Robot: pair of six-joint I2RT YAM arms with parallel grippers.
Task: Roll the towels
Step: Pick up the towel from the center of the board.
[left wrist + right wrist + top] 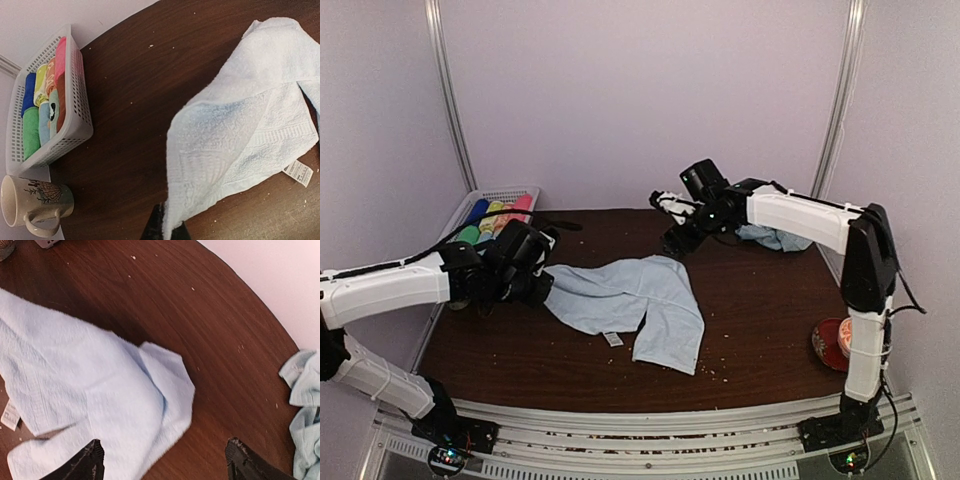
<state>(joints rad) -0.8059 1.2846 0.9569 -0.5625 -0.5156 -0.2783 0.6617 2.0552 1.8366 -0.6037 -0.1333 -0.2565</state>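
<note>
Step in hand, by judgement: flattening, at centre of worktop (760,340), the first towel (640,300), rumpled and folded over itself; rolling not yet begun. Second towel (775,238) bunched at far right edge.

Next: pull flat, square edges, roll from one short end.

Left arm stretched low along left side, left claw (165,232) pressed together, pinching towel's left corner. Right arm reaching over far centre, right claw (162,467) spread, holding nothing.
</note>
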